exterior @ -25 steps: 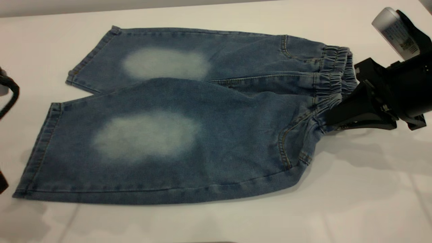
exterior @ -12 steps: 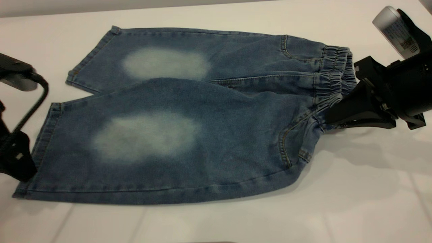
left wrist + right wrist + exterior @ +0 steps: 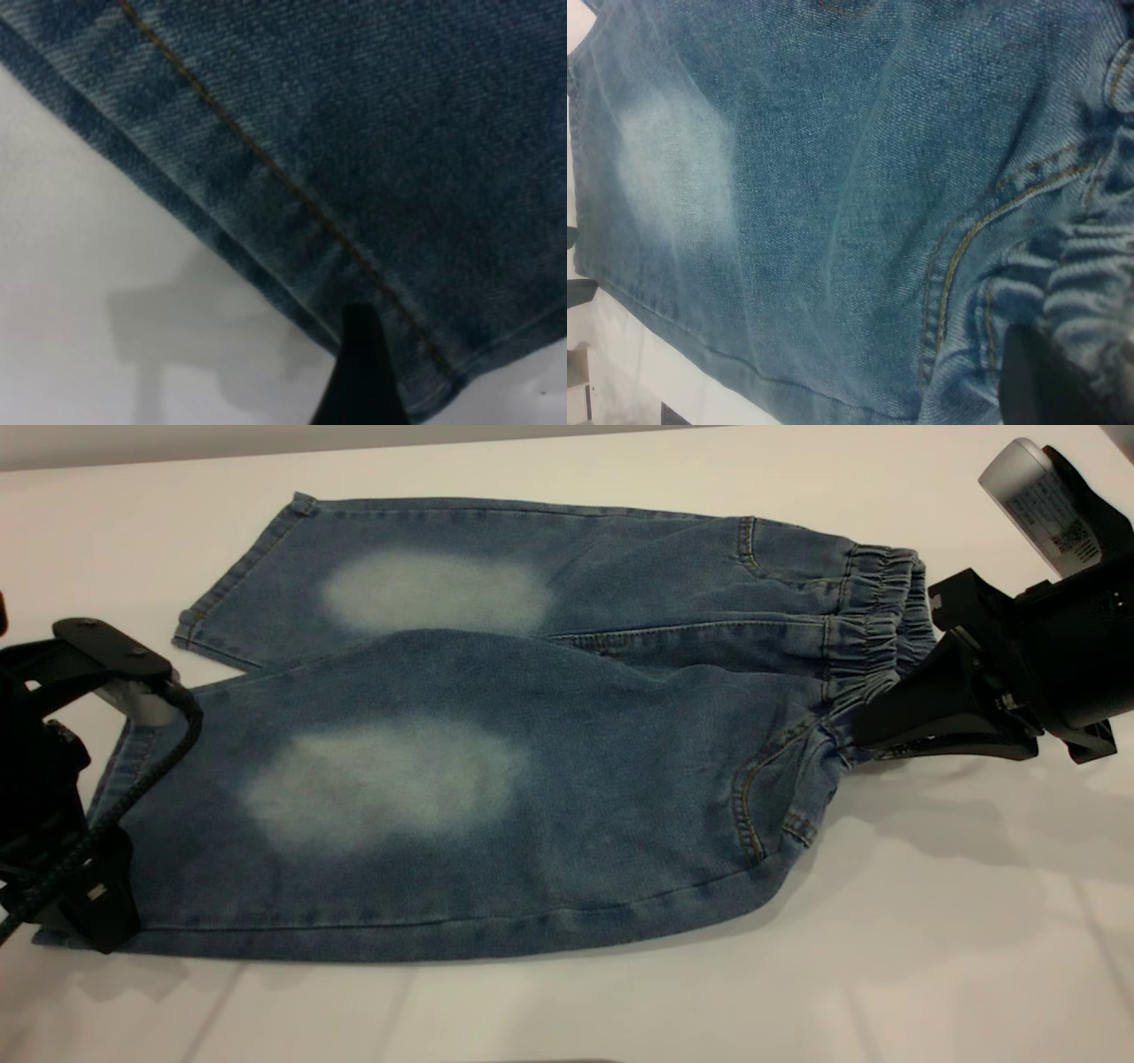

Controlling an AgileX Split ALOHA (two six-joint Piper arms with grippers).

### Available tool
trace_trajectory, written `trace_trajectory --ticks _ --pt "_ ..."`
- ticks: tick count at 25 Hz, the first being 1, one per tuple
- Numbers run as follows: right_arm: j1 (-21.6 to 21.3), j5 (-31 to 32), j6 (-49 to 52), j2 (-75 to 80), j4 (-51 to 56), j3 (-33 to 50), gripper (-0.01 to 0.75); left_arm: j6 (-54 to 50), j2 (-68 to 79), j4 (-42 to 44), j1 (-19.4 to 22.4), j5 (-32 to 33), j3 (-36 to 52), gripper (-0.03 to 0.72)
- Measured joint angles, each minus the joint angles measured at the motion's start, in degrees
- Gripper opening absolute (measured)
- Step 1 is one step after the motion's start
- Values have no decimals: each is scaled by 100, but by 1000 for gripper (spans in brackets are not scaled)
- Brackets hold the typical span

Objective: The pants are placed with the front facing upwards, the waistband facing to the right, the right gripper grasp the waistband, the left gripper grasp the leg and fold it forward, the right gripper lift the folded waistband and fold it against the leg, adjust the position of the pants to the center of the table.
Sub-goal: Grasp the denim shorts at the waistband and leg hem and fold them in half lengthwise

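White, smooth table (image 3: pixel 930 957) is seen under the short blue denim pants (image 3: pixel 496 779), laid flat, front up, with 2 pale oval patches. At the right end, the gathered waistband (image 3: pixel 873 633) is pinched by the black wedge-jawed right gripper (image 3: pixel 864 731), so that grasp appears done. The black cabled left gripper (image 3: pixel 97 921) is placed at the near leg's hem; whether it is closed cannot be told. No fold is made yet: both folds and centring are left.

Bare table (image 3: pixel 930 957) lies open along the pants (image 3: pixel 532 779), grippers blocking both ends
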Motion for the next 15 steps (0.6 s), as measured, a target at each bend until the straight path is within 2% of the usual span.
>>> trace_trajectory --ticks 5,8,10,14,15 --pt "0 0 0 0 0 0 48 -2 169 118 0 -50 -22 493" --pt "0 0 0 0 6 0 48 -2 176 137 0 -63 -34 443" --pt "0 0 0 0 6 0 49 -2 187 187 0 -84 -46 360" --pt "0 12 0 0 10 0 51 -2 193 206 0 -84 -51 104" --pt "0 59 0 0 10 0 51 -2 193 201 0 -78 -51 63"
